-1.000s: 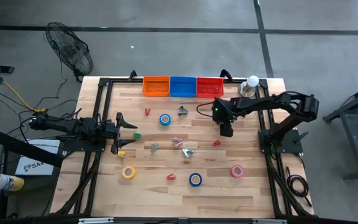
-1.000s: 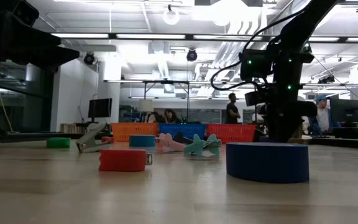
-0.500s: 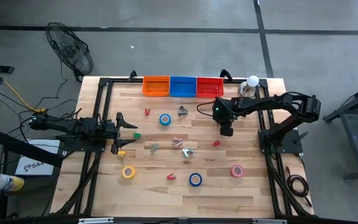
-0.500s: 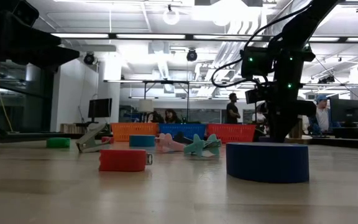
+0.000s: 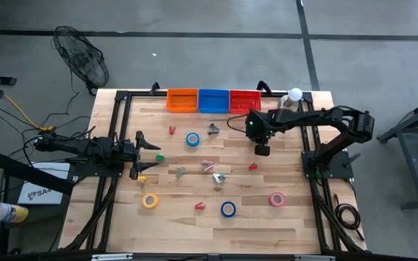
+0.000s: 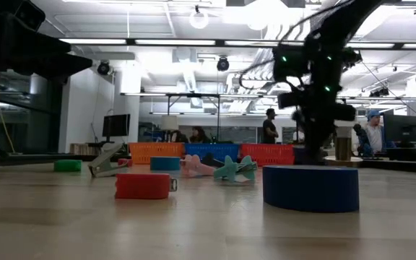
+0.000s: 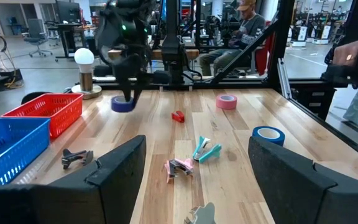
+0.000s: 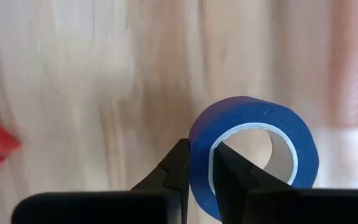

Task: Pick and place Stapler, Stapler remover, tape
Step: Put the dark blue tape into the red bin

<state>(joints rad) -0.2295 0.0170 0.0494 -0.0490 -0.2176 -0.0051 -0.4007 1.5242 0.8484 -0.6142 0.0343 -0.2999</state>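
A robotics lab in an open industrial hall: a light wooden slatted worktable (image 5: 267,225) on a black metal frame stands on a grey concrete floor (image 5: 194,58), with white ceiling ducts (image 6: 193,72), strip lights, desk monitors (image 6: 116,126) and seated people (image 7: 241,28) beyond.

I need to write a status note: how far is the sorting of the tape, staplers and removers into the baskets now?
Done: nothing that the pictures show. In hand: the right gripper is shut on a blue tape roll above the table, near the red basket. Left: the yellow roll, the pink roll, two blue rolls and the small tools.
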